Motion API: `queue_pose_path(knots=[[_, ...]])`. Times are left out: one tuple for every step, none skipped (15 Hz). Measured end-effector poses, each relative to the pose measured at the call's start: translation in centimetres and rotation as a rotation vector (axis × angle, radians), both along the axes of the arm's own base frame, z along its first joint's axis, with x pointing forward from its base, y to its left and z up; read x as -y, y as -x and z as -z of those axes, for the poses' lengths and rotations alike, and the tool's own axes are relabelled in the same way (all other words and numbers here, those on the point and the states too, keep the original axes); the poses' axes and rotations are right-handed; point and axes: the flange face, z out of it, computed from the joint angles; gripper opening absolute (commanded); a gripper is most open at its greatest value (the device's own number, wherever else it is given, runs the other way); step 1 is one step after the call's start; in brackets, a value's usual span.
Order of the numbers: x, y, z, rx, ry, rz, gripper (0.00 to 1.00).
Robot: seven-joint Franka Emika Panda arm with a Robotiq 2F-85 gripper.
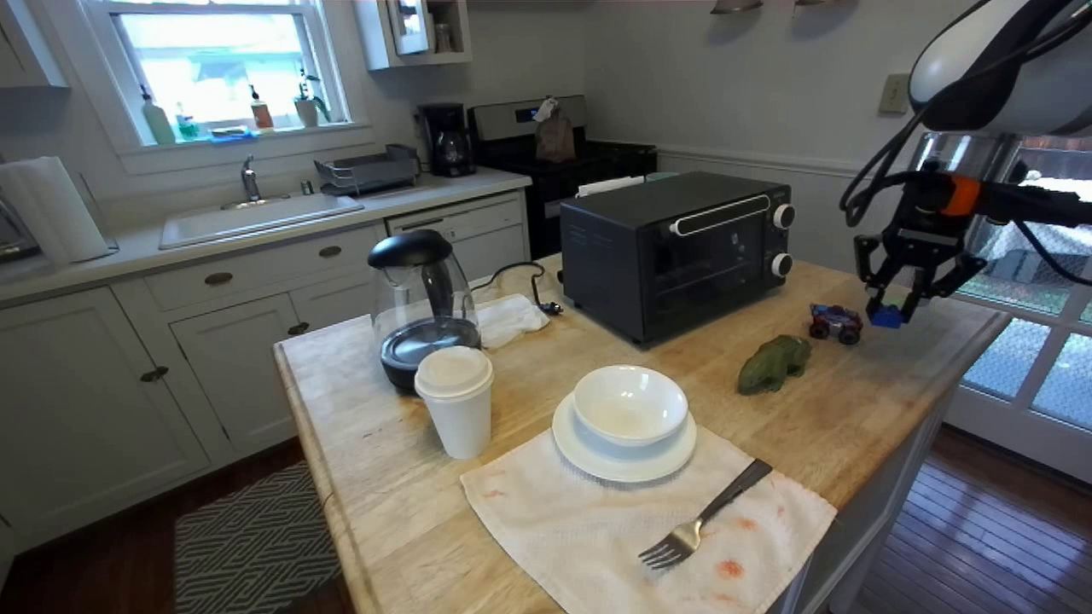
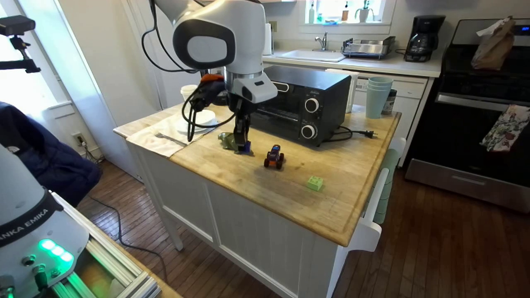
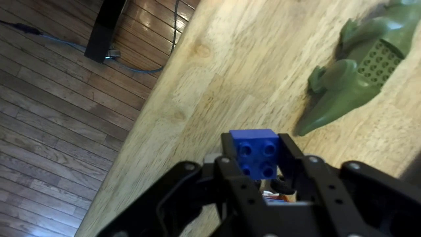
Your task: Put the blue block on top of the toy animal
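Observation:
The blue block (image 1: 885,317) is a small studded brick. My gripper (image 1: 891,309) is shut on it, with one finger on each side, and the studs show in the wrist view (image 3: 256,156). The block seems to be held a little above the wooden table; the exact height is hard to tell. The toy animal (image 1: 775,365) is a green, lumpy, elongated figure standing on the table. In the wrist view it lies at the upper right (image 3: 345,98), its pointed end near the right fingertip, with a studded patch on its back. The gripper partly covers it in an exterior view (image 2: 227,140).
A toy truck (image 1: 836,323) stands close to the gripper. A black toaster oven (image 1: 614,256) is behind the animal. A bowl (image 1: 630,405) on a plate and a fork (image 1: 708,516) lie on a cloth. A light green block (image 2: 315,183) sits near the table's edge.

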Motion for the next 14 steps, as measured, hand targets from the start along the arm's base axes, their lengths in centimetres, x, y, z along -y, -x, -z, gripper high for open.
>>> queue_pose_path(knots=[[-0.4,-0.3,-0.4,0.001,-0.002,0.034,0.36],[-0.9,-0.7,-0.7,0.003,-0.004,0.042,0.36],[-1.4,-1.0,-0.9,0.005,-0.005,0.041,0.36],[-1.6,-1.2,-0.9,0.005,-0.005,0.040,0.36],[-1.7,-1.2,-0.9,0.005,-0.005,0.039,0.36],[-1.7,-1.2,-0.9,0.005,-0.006,0.040,0.36],[-1.7,-1.2,-0.9,0.005,-0.006,0.040,0.36],[-1.7,-1.2,-0.9,0.005,-0.006,0.040,0.11],[-1.7,-1.2,-0.9,0.005,-0.006,0.040,0.11],[-1.7,-1.2,-0.9,0.004,-0.006,0.039,0.11],[-1.7,-1.2,-0.9,0.004,-0.007,0.043,0.11],[-1.8,-1.3,-0.8,0.002,-0.011,0.062,0.11],[-2.1,-1.4,-0.8,0.001,-0.024,0.092,0.11],[-2.5,-1.5,-0.7,-0.002,-0.043,0.126,0.11]])
